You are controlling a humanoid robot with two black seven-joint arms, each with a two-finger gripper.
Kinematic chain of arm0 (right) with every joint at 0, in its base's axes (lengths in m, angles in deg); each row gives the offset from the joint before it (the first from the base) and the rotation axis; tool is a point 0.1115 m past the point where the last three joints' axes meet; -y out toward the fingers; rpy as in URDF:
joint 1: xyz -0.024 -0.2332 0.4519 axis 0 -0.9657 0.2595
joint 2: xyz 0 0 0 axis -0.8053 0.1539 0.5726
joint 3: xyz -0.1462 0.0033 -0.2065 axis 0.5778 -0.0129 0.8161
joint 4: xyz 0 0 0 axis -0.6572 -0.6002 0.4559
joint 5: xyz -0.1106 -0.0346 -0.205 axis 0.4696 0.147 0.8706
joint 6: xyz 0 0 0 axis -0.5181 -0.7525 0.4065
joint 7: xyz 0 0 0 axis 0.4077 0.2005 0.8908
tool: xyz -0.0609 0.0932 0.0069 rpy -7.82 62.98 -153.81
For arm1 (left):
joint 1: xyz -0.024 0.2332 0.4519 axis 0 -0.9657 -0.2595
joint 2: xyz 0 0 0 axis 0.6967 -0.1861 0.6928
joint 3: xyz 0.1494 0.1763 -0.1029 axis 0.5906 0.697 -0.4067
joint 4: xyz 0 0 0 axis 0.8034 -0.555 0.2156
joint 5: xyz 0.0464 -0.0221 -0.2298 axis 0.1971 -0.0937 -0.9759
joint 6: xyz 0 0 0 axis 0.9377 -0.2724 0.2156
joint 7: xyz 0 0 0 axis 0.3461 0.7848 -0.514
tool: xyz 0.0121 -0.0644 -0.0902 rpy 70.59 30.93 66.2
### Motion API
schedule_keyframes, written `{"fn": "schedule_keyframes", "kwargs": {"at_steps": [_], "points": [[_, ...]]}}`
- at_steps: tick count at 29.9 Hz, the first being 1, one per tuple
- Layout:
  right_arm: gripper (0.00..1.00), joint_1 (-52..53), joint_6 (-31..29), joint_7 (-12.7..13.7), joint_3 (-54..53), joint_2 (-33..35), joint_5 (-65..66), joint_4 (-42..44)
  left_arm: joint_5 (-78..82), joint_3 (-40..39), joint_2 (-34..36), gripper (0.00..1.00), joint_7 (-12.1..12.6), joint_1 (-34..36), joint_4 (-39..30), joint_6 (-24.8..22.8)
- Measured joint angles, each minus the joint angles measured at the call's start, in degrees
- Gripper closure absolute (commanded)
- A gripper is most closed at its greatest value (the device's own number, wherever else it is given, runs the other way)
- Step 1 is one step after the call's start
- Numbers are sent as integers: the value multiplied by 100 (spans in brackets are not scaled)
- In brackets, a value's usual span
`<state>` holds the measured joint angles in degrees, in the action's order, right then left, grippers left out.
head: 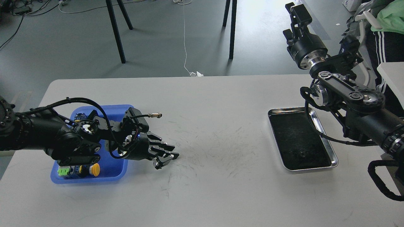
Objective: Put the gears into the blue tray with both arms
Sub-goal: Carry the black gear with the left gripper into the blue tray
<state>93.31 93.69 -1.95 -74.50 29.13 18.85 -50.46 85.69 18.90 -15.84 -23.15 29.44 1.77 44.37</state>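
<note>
Head view shows your left gripper (165, 156) low over the table (214, 132), its fingers a little apart with nothing visible between them. Just behind those fingers sits the blue tray (121, 171) (push-button switches (94, 169) lie inside). Your right gripper (295, 19) is raised high, end-on, so you cannot tell its opening. Nothing visible lies in the silver tray (329, 148), well below those fingers.

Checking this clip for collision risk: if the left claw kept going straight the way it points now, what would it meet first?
The left claw points rightward, low over the bare table. It also slants downward, so in that line it would meet the tabletop before the silver tray far across, though its height above the tabletop is unclear, so you cannot tell how soon.
</note>
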Motion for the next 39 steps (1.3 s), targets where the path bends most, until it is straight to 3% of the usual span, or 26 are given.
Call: {"fn": "schedule_keyframes", "kwargs": {"at_steps": [10,17,23,32,39], "points": [[4,-4,0,0,2,0,0,-4,-4,-34,-9,66,-3,-282,224,81],[4,-23,0,0,2,0,0,3,10,-19,9,80,4,-307,213,205],[4,-21,0,0,2,0,0,9,18,-14,-16,86,6,-327,223,325],[4,-19,0,0,2,0,0,10,2,-62,175,86,1,-195,179,339],[4,-22,0,0,-4,0,5,10,-18,-84,464,86,0,312,146,307]]}}
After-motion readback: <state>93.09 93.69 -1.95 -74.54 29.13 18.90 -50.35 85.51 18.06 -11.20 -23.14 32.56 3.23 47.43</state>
